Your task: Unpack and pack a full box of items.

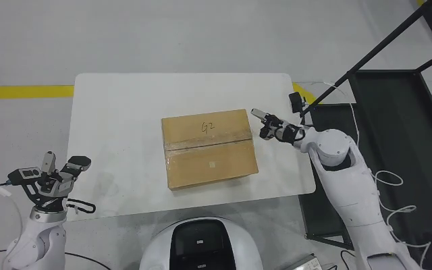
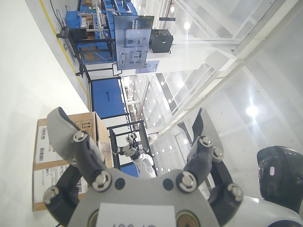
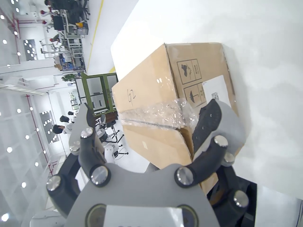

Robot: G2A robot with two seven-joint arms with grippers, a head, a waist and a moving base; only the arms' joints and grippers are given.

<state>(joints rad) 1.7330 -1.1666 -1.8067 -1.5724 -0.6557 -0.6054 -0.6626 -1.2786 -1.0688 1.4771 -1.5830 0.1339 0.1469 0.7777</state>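
A closed brown cardboard box (image 1: 209,148) lies in the middle of the white table (image 1: 121,121), the clear tape along its top seam loose at the right end. My right gripper (image 1: 261,121) hovers open just off the box's right end; in the right wrist view the box (image 3: 151,95) and its wrinkled tape end (image 3: 165,112) lie between and just beyond the spread fingers of this gripper (image 3: 151,119). My left gripper (image 1: 62,164) is open at the table's front left corner, well away from the box. In its wrist view the left gripper (image 2: 129,124) points past the box's labelled end (image 2: 47,157).
A dark rack (image 1: 385,135) stands against the table's right side, with black poles crossing above it. A yellow line (image 1: 34,91) marks the floor to the left. Bare table surface surrounds the box on all sides.
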